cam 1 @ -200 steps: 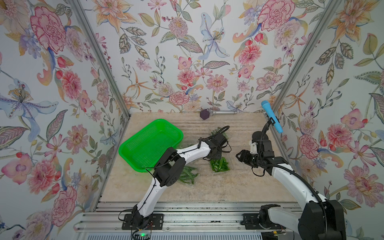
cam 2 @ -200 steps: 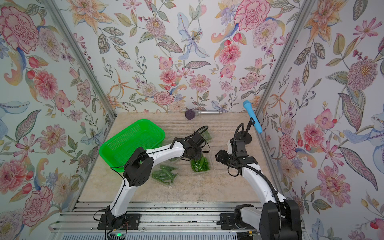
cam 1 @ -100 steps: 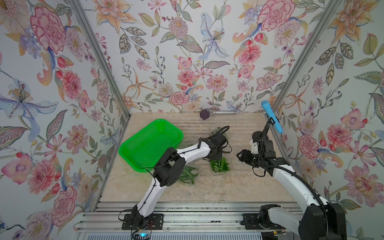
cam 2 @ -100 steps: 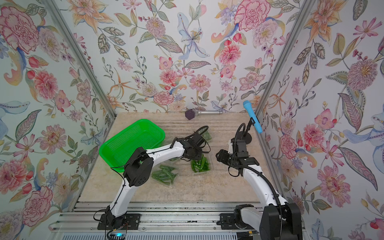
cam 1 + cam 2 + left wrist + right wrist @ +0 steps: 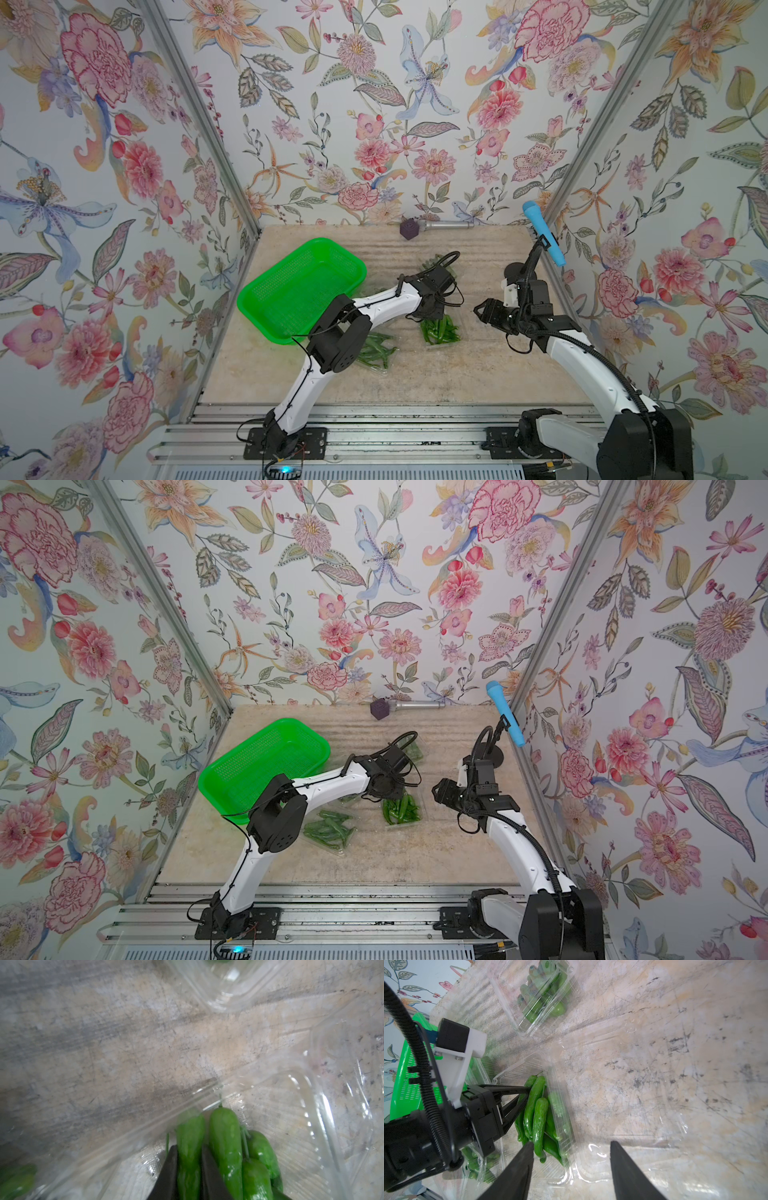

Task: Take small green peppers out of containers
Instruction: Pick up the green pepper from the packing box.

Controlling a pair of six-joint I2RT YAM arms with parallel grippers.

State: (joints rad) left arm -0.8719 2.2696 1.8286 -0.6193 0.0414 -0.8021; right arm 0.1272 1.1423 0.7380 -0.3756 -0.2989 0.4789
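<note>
**Q:** Left gripper (image 5: 189,1147), status?
**A:** Clenched on one slim glossy green pepper (image 5: 188,1136). A black finger (image 5: 169,1167) bears on each flank of it, at low centre of the left wrist view.

**Q:** Location of that pepper?
**A:** Inside the open clear thin-plastic clamshell container (image 5: 517,1070), at the edge of a pile of small green peppers (image 5: 438,329). In both top views this container sits just right of centre on the worn beige tabletop (image 5: 478,374). Its hinged lid (image 5: 623,1084) lies flat alongside.

**Q:** Right gripper (image 5: 571,1145), status?
**A:** Released. The jaws are spread wide with nothing between them, positioned over the flat lid. Contact with the plastic cannot be determined.

**Q:** Other units?
**A:** A second pepper-filled clamshell (image 5: 506,1001), lid down, is at upper centre of the right wrist view. A third pepper-filled clamshell (image 5: 340,848) lies at lower centre of a top view, partly under the left arm. The bright green perforated plastic basket (image 5: 266,291) sits left of centre.
</note>
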